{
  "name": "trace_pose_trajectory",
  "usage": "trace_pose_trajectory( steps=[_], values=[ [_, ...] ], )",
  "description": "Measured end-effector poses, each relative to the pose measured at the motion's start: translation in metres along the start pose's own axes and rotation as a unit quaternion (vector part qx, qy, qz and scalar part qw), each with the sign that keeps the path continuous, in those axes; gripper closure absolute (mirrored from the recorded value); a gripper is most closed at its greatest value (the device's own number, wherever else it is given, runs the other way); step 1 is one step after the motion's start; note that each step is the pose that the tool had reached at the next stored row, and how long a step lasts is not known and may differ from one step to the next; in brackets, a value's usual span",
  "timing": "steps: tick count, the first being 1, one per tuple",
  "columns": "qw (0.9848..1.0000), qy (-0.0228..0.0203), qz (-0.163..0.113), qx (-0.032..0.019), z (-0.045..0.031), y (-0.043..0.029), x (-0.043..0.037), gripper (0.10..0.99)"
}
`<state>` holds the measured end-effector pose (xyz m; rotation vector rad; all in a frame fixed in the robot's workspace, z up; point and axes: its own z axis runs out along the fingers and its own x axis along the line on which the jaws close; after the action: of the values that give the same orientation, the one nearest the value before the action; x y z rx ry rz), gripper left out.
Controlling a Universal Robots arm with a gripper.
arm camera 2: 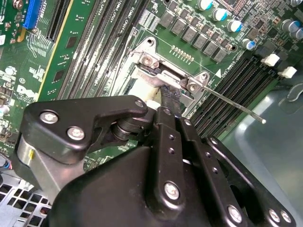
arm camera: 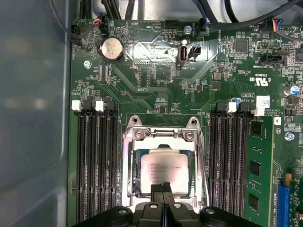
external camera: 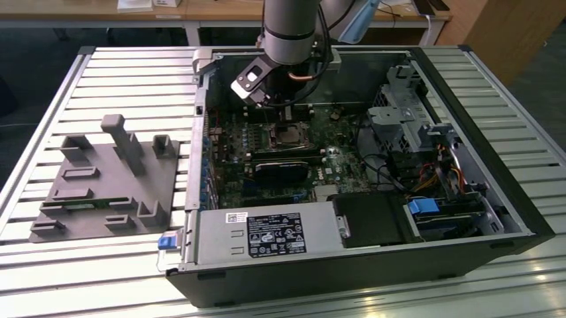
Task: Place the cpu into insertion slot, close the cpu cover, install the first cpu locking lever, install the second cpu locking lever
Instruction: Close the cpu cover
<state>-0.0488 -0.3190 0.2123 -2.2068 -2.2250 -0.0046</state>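
cpu [arm camera: 163, 165] under cpu cover [arm camera: 163, 134], closed hand [arm camera: 163, 188] at edge

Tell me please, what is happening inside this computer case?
A robot arm reaches into the open black computer case. Its shut end effector is at the edge of the small square silver-beige cpu, seated in the silver-rimmed insertion slot. The thin silver cpu cover frame seems lowered around it; one wire locking lever sticks out free.
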Motion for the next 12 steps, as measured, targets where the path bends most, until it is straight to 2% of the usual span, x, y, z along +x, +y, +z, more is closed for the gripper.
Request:
trace_pose_trajectory(
  steps=[12],
  values=[
    [1.0, 0.0, 0.0, 0.0, 0.006, -0.0034, 0.0, 0.98]
  ],
)
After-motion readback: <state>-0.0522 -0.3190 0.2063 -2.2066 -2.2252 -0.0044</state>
